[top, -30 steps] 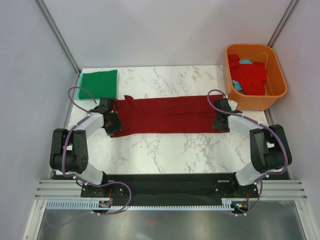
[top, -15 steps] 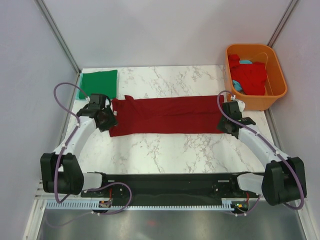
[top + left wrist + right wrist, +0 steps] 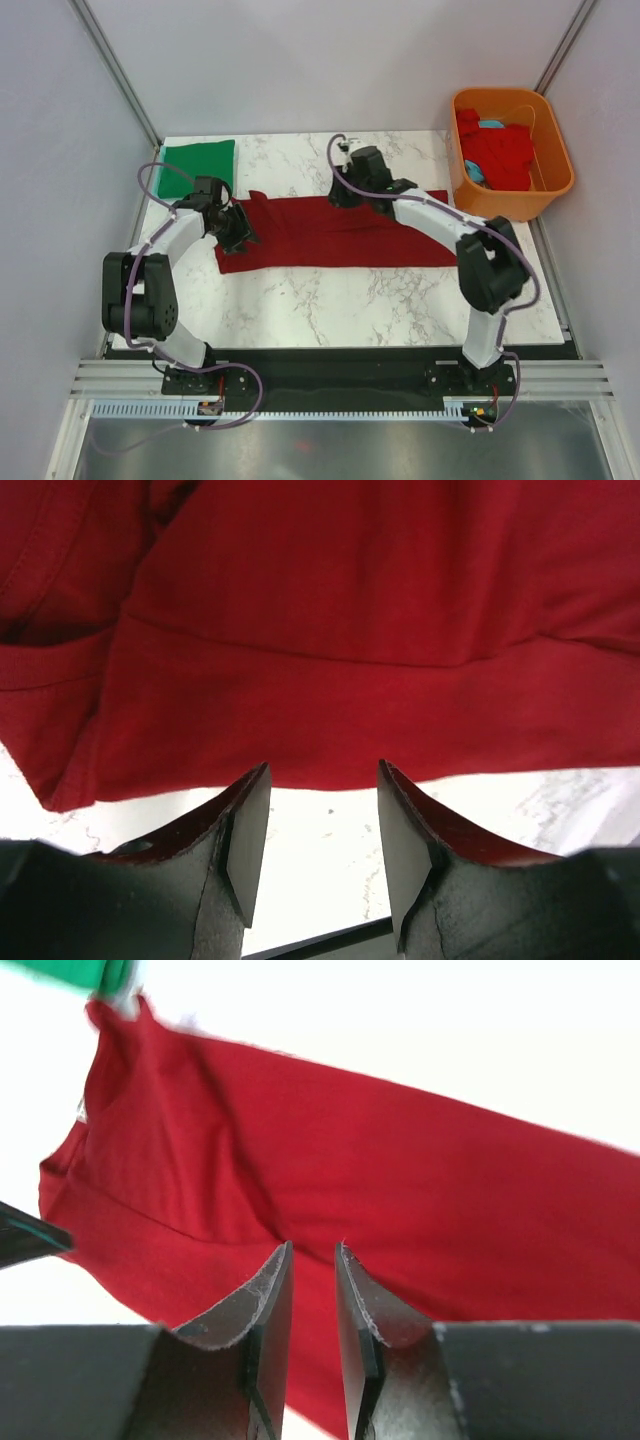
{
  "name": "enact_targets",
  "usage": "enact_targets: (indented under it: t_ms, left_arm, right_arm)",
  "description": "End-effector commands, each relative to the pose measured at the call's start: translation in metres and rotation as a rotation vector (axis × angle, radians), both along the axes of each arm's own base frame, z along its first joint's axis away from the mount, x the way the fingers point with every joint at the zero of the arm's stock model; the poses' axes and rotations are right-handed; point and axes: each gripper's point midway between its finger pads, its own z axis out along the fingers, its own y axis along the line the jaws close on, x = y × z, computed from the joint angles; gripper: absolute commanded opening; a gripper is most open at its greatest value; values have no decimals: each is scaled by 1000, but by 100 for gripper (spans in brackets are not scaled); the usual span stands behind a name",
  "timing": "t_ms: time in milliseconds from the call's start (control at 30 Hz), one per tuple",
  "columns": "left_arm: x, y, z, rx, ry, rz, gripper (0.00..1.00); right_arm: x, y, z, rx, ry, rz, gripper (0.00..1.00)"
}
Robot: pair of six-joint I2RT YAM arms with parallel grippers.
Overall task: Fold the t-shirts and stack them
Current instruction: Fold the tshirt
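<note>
Two end effectors are hovering over the maroon t-shirt [image 3: 330,235] lying stretched across the worktop [image 3: 330,295]: left end effector [image 3: 320,780] half open, right end effector [image 3: 313,1260] slightly parted.

A white marble-patterned tabletop [image 3: 330,300] is lying flat in the middle. A round-cornered orange plastic tub [image 3: 512,207] is sitting at its far right corner. Plain pale grey walls [image 3: 300,60] are standing behind and beside it.

Maroon t-shirt [image 3: 330,232]: soft matt cloth. Green t-shirt [image 3: 197,165]: matt cloth. Tabletop [image 3: 330,290]: smooth, marble-patterned. Orange tub [image 3: 512,207]: smooth plastic, slight sheen.
</note>
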Motion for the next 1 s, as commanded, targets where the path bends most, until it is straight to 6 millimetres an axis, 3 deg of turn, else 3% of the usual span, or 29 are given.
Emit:
enact_targets:
  t_ms: [0, 33, 67, 100, 133, 167, 200, 233, 300, 433, 767, 867, 933, 967]
  left_arm:
    - [0, 8, -21, 20, 49, 58, 54]
    - [-3, 11, -30, 34, 75, 69, 54]
    - [-3, 14, -34, 44, 80, 77, 54]
    - [-3, 19, -40, 72, 92, 91, 54]
    - [-6, 21, -46, 85, 112, 100, 54]
    - [-8, 23, -50, 93, 121, 103, 54]
    - [-9, 24, -54, 102, 131, 106, 54]
    - [-13, 26, -58, 107, 144, 108, 54]
    - [-16, 27, -64, 113, 153, 110, 54]
    - [-17, 24, -64, 101, 141, 108, 54]
    - [-19, 29, -65, 125, 142, 118, 53]
    - [-19, 31, -64, 135, 136, 121, 53]
    - [-19, 33, -65, 145, 136, 121, 53]
    - [-20, 34, -67, 153, 139, 122, 53]
  right_arm:
    - [10, 50, -15, 0, -32, 182, 31]
    - [13, 67, -6, 19, -56, 224, 31]
    - [15, 75, -10, 13, -63, 253, 31]
    - [16, 83, -28, 5, -38, 277, 31]
    - [19, 96, -21, 20, -59, 303, 31]
    - [17, 102, -26, 24, -52, 331, 31]
    - [18, 108, -42, 14, -33, 347, 31]
    - [20, 115, -40, 14, -39, 357, 31]
    - [17, 121, -59, 1, -13, 390, 32]
    - [6, 135, -72, 16, 5, 474, 35]
    - [-2, 144, -94, -12, 22, 501, 31]
    - [4, 139, -95, -37, 10, 466, 21]
    - [12, 133, -90, -68, -14, 410, 3]
    - [15, 129, -87, -81, -24, 384, 0]
